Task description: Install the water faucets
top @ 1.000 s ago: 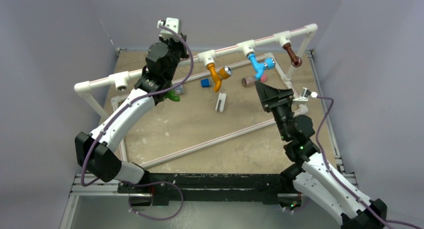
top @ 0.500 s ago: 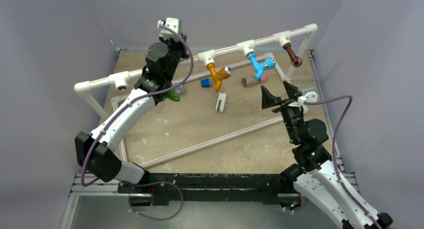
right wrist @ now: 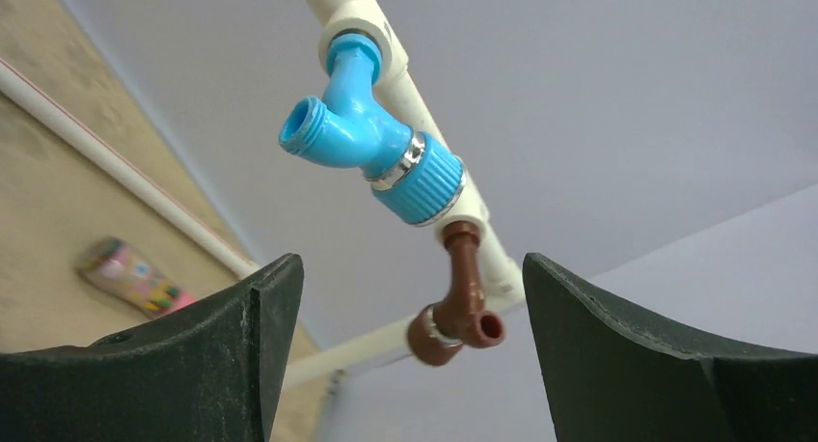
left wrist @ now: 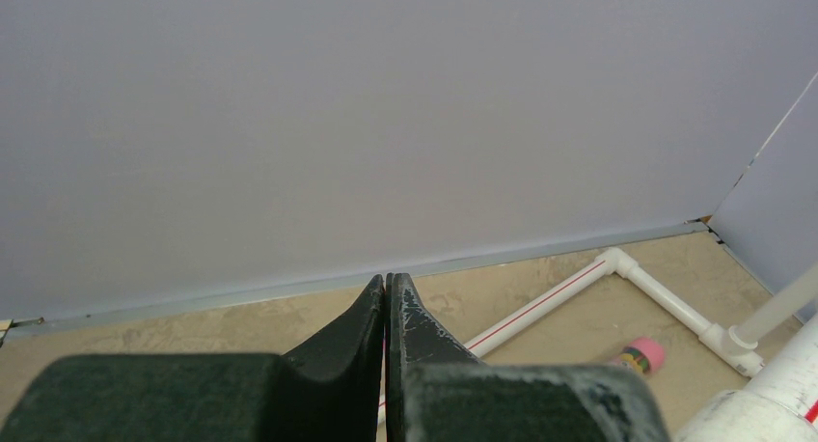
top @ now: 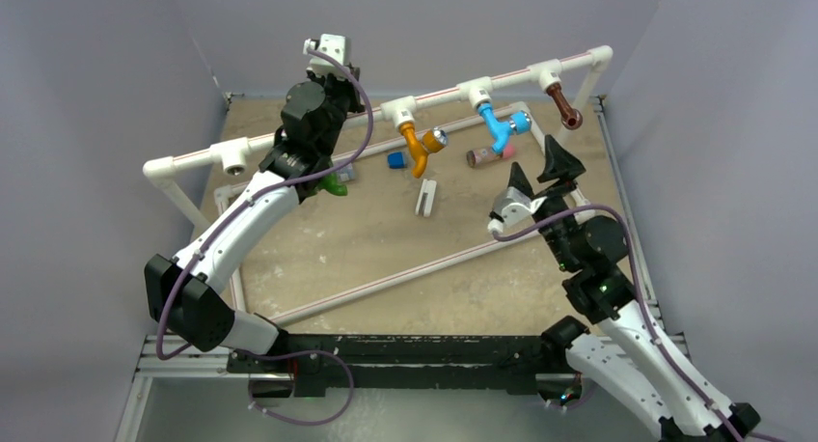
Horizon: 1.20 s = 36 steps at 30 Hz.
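We had three faucets (top: 498, 126) on the pipe (top: 444, 96), green faucet (top: 334, 184) loose; left gripper (left wrist: 386, 297) closed empty, right gripper (right wrist: 413, 268) spread.

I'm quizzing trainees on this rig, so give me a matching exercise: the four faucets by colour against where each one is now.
Things:
1. orange faucet
2. blue faucet
3. brown faucet
4. green faucet

Places:
A. down on the table, off the pipe
B. on the pipe, nearest its right end
C. on the pipe, between two other faucets
D. on the pipe, leftmost of the three hung there

Pairs: 1-D; 2-C; 3-B; 4-A
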Motion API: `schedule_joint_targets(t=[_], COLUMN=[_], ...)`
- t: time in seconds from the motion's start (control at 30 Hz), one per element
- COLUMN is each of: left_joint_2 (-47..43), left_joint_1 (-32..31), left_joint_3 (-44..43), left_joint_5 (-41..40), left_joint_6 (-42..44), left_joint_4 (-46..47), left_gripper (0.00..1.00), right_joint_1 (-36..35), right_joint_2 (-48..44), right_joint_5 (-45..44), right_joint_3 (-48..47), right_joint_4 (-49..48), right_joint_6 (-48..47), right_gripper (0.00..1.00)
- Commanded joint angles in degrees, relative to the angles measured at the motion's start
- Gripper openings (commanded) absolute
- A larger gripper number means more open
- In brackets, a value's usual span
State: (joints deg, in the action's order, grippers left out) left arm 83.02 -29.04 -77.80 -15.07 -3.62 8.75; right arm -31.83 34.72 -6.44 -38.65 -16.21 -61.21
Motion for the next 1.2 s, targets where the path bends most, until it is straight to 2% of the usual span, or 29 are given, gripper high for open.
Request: schedule_joint_targets(t=[0.0,0.27,0.67,1.07,1.17], left_joint_2=[5.31,5.72,5.84,5.31,5.22], left_joint_1=[-1.84,-1.82,-1.9,-1.89,-1.88], left_joint_3=[6.52,6.52,6.53,6.7,6.7], left_joint_5=[3.82,4.13,4.0,4.35,4.3], left_joint_6=[2.67,2.56,2.64,2.48,2.52], left_joint_4=[-18.51,-18.5,-18.59,-18.4,-18.41], left_gripper=[0.0,0.0,0.0,0.0,0.0], right_joint_1=[-0.24,-2.07,-5.87,-5.87,-5.87], right_joint_2=[2.42,7.47,17.23,20.02,20.63], right_joint_5=[-1.39,-2.54,-5.69,-9.25,-9.74], right_joint_3=[-2.65,-2.74,-6.34,-4.49,-4.14], right_joint_4=[-5.63,-12.67,-17.22,-18.72,-19.14], right_joint_6=[-22.34,-38.03,-41.9,-33.82,-32.03], right_gripper=[0.86,0.89,0.84,0.63,0.53])
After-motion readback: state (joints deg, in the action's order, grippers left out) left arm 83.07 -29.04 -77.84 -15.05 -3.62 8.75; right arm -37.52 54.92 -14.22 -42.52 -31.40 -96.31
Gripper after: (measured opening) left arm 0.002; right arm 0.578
